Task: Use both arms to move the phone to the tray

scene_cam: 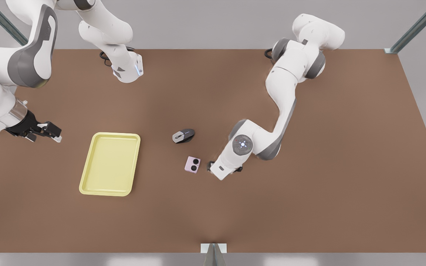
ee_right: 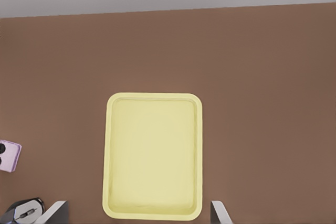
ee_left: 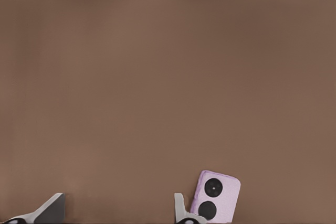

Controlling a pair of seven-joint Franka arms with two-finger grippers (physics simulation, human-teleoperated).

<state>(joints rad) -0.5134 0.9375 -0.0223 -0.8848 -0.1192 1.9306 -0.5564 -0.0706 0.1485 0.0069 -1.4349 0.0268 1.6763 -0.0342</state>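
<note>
The pale pink phone [scene_cam: 192, 164] lies flat on the brown table, its two black circles facing up. My left gripper [scene_cam: 225, 167] hovers just to the front view's right of it, pointing down. In the left wrist view the left gripper [ee_left: 118, 216] is open, and the phone [ee_left: 216, 196] sits just outside one fingertip [ee_left: 181, 209], not between the two. The pale yellow tray [scene_cam: 87, 177] lies on the front view's left and holds nothing. My right gripper [scene_cam: 52, 133] waits open above the table, left of the tray. The right wrist view looks down on the tray [ee_right: 152, 212].
A grey and black computer mouse [scene_cam: 183, 135] lies just behind the phone, and it also shows in the right wrist view [ee_right: 23, 211]. The table's front edge carries a small metal bracket [scene_cam: 213, 248]. Bare brown table spreads between phone and tray.
</note>
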